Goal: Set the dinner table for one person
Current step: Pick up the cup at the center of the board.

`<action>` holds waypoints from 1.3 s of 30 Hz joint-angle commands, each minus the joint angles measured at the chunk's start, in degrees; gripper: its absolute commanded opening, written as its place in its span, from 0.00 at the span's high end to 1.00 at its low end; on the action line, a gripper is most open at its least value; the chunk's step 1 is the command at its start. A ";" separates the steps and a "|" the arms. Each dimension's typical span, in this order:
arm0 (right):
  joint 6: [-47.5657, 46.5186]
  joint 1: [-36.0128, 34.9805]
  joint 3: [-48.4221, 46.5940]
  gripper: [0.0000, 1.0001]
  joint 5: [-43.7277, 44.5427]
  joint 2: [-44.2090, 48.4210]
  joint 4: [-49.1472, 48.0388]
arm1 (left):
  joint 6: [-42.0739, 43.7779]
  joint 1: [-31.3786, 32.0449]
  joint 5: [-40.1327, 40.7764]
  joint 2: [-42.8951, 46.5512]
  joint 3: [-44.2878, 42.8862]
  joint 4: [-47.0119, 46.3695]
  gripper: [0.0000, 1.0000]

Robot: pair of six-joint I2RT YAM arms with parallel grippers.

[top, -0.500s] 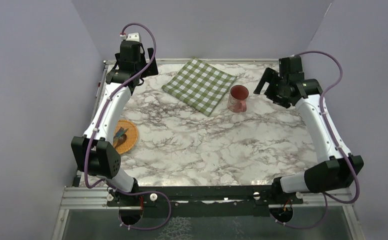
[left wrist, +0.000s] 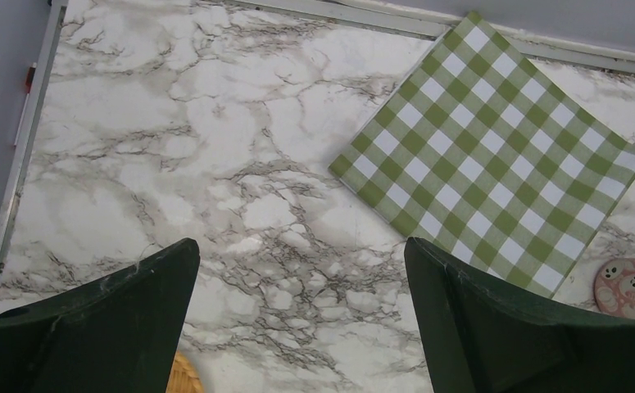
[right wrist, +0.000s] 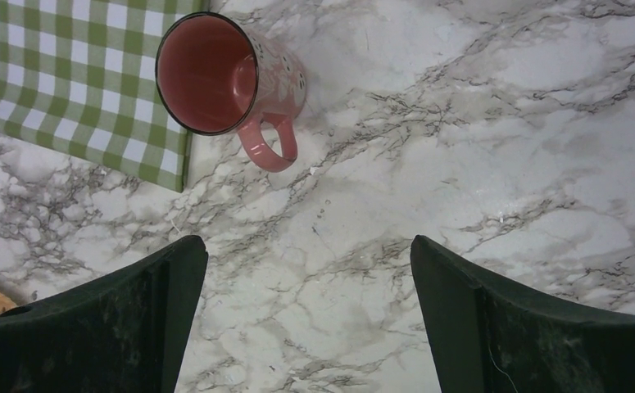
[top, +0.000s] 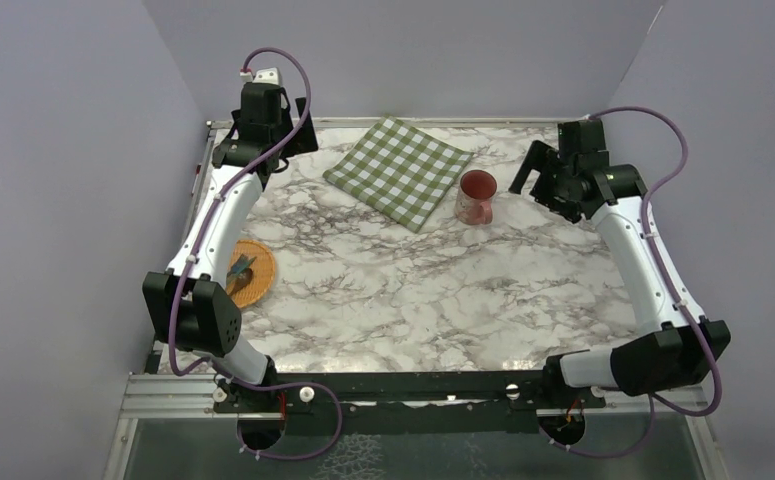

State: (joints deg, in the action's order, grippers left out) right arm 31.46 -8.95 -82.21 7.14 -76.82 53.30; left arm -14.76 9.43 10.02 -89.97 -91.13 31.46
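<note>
Seen from above, both arms stretch far along the sides of the marble tabletop [top: 413, 290]. The left end effector [top: 266, 143] hangs at 11 o'clock and the right end effector [top: 535, 183] at 2 o'clock, near a pink mug [top: 476, 197]. In the left wrist view the jaws are released, with marble beneath and the checked cloth [left wrist: 494, 155] at 1 o'clock. In the right wrist view the jaws are released above marble, with the mug at 11 o'clock.

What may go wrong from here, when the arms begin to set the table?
1. The mug stands close against the edge of the checked cloth; the open right gripper may tip it or drag the cloth.
2. The orange plate lies near the left edge of the table, partly under the left arm; reaching back for it may push it off.
</note>
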 commanded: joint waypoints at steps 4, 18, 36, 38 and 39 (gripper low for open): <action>4.73 -0.13 -3.00 0.00 2.90 -4.44 6.99 | -1.32 -0.29 -2.20 0.06 -0.53 0.01 0.01; 3.08 -0.14 -5.47 0.10 -2.49 -11.50 4.33 | -0.74 -0.27 -2.58 -0.44 -0.07 0.00 0.01; -3.42 -0.52 -18.41 0.13 -1.15 -24.98 3.25 | 0.04 -0.29 -3.42 -2.22 -1.65 -0.08 0.01; -4.46 -0.59 -20.82 0.05 -0.58 -26.46 4.17 | 0.08 -0.27 -3.59 -2.46 -1.77 -0.08 0.01; -5.08 -0.69 -22.20 0.04 -0.43 -27.44 4.52 | 0.09 -0.24 -3.60 -2.60 -1.72 -0.14 0.01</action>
State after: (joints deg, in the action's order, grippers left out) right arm 29.76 -9.06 -99.02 5.28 -102.21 57.98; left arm -15.22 9.43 7.90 -91.61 -91.13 31.51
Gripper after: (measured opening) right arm 0.934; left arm 0.991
